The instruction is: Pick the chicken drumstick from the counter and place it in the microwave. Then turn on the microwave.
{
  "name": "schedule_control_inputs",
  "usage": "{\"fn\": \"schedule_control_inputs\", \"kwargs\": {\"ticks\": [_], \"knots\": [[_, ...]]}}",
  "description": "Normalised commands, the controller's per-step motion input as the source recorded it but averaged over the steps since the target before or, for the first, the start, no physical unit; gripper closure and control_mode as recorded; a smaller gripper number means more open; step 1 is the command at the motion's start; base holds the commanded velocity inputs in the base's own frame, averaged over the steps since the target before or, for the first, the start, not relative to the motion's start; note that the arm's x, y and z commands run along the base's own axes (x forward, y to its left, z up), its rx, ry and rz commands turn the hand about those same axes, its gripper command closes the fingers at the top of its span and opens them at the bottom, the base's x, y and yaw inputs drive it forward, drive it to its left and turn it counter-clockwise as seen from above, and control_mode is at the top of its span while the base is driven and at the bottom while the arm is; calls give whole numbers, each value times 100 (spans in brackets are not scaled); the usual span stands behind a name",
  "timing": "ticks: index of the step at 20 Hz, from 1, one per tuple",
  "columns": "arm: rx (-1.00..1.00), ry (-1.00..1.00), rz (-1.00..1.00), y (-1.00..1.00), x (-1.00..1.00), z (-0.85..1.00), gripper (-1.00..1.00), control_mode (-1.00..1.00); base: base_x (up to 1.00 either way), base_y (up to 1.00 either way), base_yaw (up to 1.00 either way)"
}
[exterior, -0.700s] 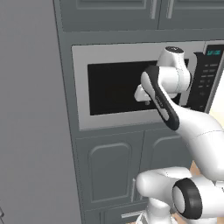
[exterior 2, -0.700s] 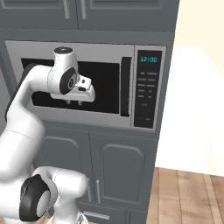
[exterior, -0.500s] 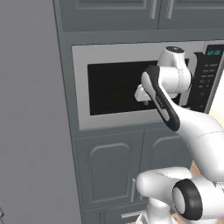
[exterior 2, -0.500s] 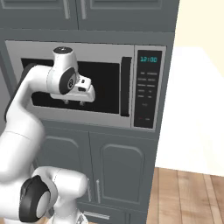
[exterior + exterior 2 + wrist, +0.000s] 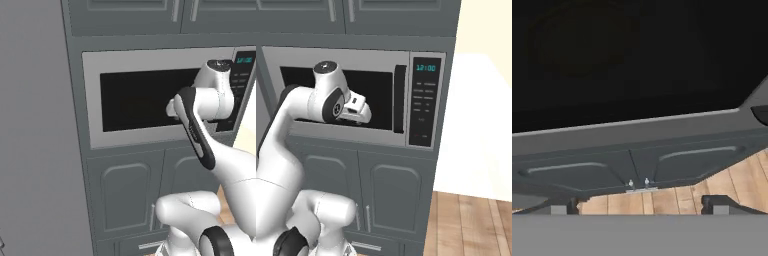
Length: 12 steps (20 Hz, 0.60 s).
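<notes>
The microwave (image 5: 140,100) (image 5: 401,55) is built into grey cabinetry; its black window door is shut, and its dark curved handle (image 5: 399,97) stands just left of the keypad (image 5: 425,107), whose teal display is lit. My gripper (image 5: 362,111) (image 5: 170,107) (image 5: 641,205) hangs close in front of the door's lower part. It is open, with nothing between its fingertips (image 5: 559,207). In the hand view the dark window (image 5: 627,60) sits above the door's grey lower frame. The chicken drumstick is out of view.
Grey cabinet doors (image 5: 391,200) (image 5: 125,195) lie below the microwave and more cupboards above it. A tall grey panel (image 5: 35,130) stands to the left. To the right are a pale surface (image 5: 481,125) and wood floor (image 5: 471,225).
The hand and upper arm have shifted slightly right and down in front of the microwave door. The door stays shut and the gripper stays open.
</notes>
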Motion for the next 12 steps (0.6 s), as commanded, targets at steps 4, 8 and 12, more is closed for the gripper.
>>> {"fn": "schedule_control_inputs", "kwargs": {"ticks": [4, 8, 12], "knots": [[0, -9, -9, -52, -5, 0, -100, -100, 0, 0, 0], [0, -12, -6, -57, 0, 4, -100, -100, 0, 0, 0], [0, -10, 0, -66, 0, 17, -100, -100, 0, 0, 0]]}}
